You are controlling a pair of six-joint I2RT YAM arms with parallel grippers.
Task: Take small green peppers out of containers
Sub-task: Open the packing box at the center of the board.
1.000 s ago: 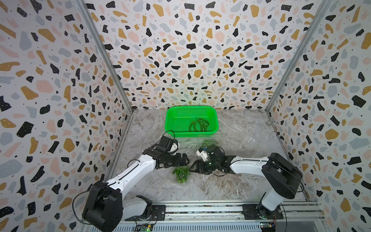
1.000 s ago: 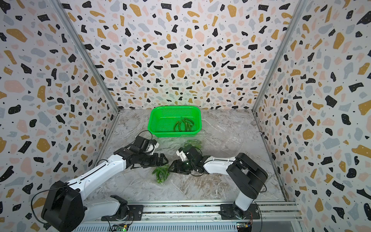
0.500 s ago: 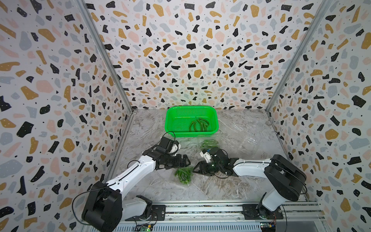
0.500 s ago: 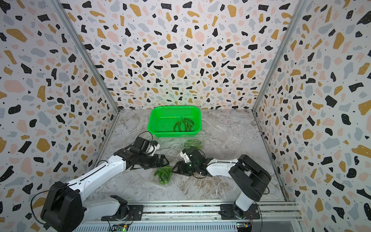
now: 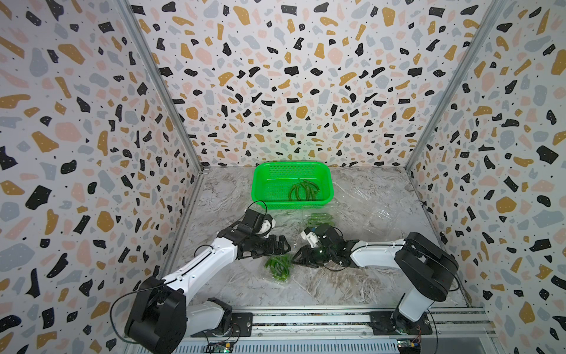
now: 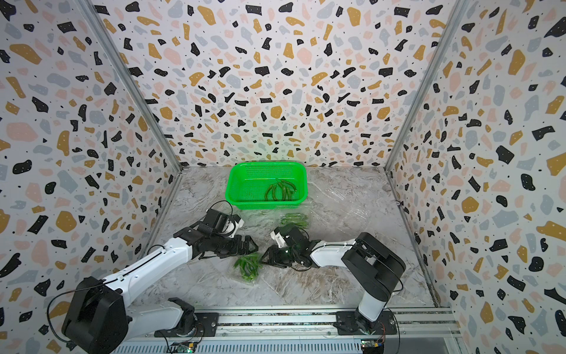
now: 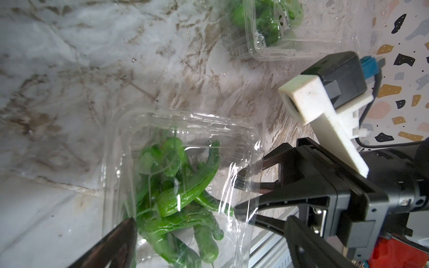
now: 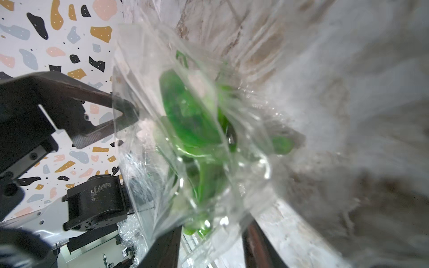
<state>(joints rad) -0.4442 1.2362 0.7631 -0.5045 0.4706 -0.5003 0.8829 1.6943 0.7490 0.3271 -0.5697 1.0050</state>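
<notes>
Marbled counter, terrazzo walls, rail along front edge. Bare stretch front right. Container of small green peppers front centre; left pincer spread wide beside it, right pincer at rim, grip unclear.

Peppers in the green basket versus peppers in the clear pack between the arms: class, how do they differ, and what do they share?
The basket peppers lie loose and uncovered in the green basket; the pack peppers are piled inside the clear pack. The basket peppers sit at the back; the pack peppers sit in front, between left tool and right tool. Both are slim, curved, green.
</notes>
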